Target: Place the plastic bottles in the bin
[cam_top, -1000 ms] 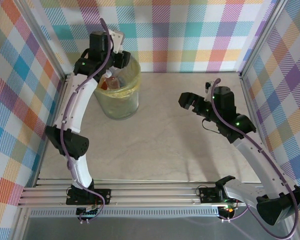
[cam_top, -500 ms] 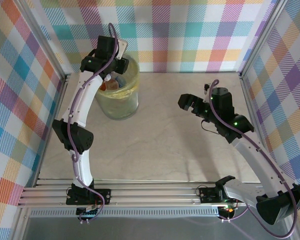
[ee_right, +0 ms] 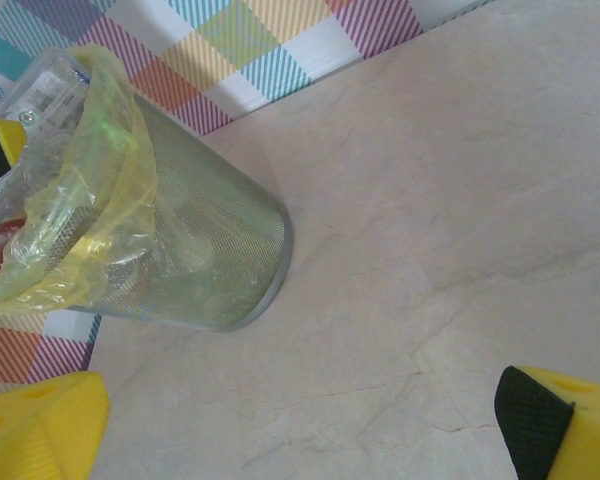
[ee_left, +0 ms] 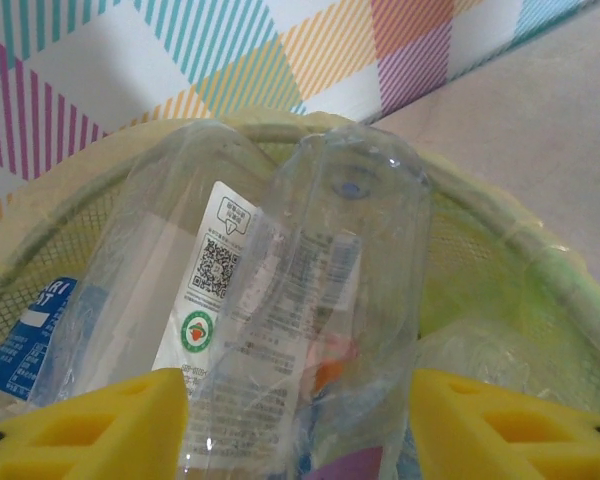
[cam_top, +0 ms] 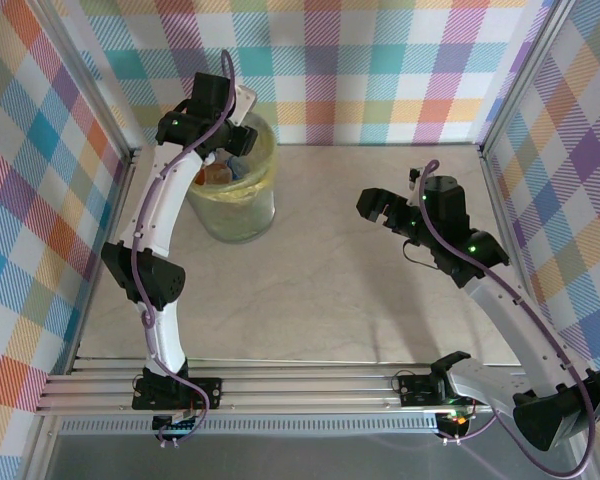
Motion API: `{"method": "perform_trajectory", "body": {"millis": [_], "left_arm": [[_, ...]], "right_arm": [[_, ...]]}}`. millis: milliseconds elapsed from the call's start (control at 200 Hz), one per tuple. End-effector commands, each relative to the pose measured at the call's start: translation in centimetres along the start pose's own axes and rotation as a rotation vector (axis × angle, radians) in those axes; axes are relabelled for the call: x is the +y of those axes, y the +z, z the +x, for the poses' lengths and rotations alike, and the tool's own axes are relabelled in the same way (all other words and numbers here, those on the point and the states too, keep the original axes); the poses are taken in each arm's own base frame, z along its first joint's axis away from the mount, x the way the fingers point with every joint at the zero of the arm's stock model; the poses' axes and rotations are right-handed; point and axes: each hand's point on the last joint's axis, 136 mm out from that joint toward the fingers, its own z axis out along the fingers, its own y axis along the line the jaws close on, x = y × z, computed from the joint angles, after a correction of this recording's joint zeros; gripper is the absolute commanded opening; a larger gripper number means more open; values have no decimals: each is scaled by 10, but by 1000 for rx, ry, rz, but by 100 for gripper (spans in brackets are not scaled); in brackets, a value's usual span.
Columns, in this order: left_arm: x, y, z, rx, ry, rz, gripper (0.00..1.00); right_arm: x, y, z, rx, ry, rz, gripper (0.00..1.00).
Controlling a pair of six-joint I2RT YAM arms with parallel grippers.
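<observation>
clear bottle (ee_left: 325, 280) below the part-open left gripper (ee_left: 298, 425) above the bin (ee_left: 505, 240), inside its rim; right gripper (ee_right: 300, 420) spread wide over open table (ee_right: 430, 200), well apart from the bin.

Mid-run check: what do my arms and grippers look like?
The left arm and right arm match: white links, black joints with green lights, a purple cable along each. The left gripper and right gripper have chunky yellow fingers; a black pad shows on the right's.
</observation>
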Motion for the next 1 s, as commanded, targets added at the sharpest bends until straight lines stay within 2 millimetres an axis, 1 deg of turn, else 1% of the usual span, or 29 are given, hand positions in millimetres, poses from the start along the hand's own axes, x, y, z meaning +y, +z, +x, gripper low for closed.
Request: {"method": "perform_trajectory", "body": {"millis": [0, 110, 240, 280, 305, 410, 520, 605, 670, 715, 795, 830, 845, 870, 875, 920, 950, 965, 995], "left_arm": [[4, 2, 27, 112, -14, -15, 65], [3, -4, 17, 73, -40, -1, 69], [4, -24, -2, -4, -71, 7, 70], [5, -31, -9, -32, -80, 7, 72], [5, -35, -12, -49, -86, 7, 76], [7, -59, -28, -128, -111, 19, 87], [8, -87, -43, -207, -143, 36, 96], [12, -111, -51, -264, -173, 36, 100], [16, -130, -56, -306, -201, 28, 100], [20, -141, -56, -328, -223, 15, 100], [28, -167, -56, -387, -267, -15, 100], [30, -176, -52, -407, -287, -26, 100], [31, -182, -52, -425, -296, -33, 100], [33, -186, -48, -436, -310, -42, 100], [33, -190, -48, -445, -314, -44, 100], [35, -200, -38, -471, -344, -62, 100], [38, -209, -30, -493, -367, -77, 100], [38, -209, -26, -496, -382, -85, 100], [40, -219, -17, -519, -411, -100, 100]], "right_arm": [[0, -2, -3, -20, 11, -5, 100], [0, -1, -3, -14, 7, -2, 100], [2, -3, -6, -24, 0, -5, 100], [3, -4, -7, -26, -2, -5, 100], [2, -4, -7, -26, -3, -3, 100], [2, -7, -9, -34, -13, 4, 100], [2, -12, -12, -48, -25, 12, 100], [1, -18, -14, -58, -38, 26, 100], [-2, -22, -16, -70, -49, 41, 100], [-4, -25, -16, -76, -56, 54, 100], [-12, -31, -16, -92, -70, 88, 100], [-17, -33, -14, -95, -77, 108, 100], [-19, -34, -14, -98, -79, 116, 100], [-22, -36, -13, -102, -85, 129, 100], [-23, -36, -12, -103, -85, 131, 100], [-30, -40, -11, -111, -92, 159, 100], [-35, -42, -10, -118, -97, 179, 100], [-37, -43, -9, -121, -102, 187, 100], [-42, -46, -8, -128, -109, 204, 100]]}}
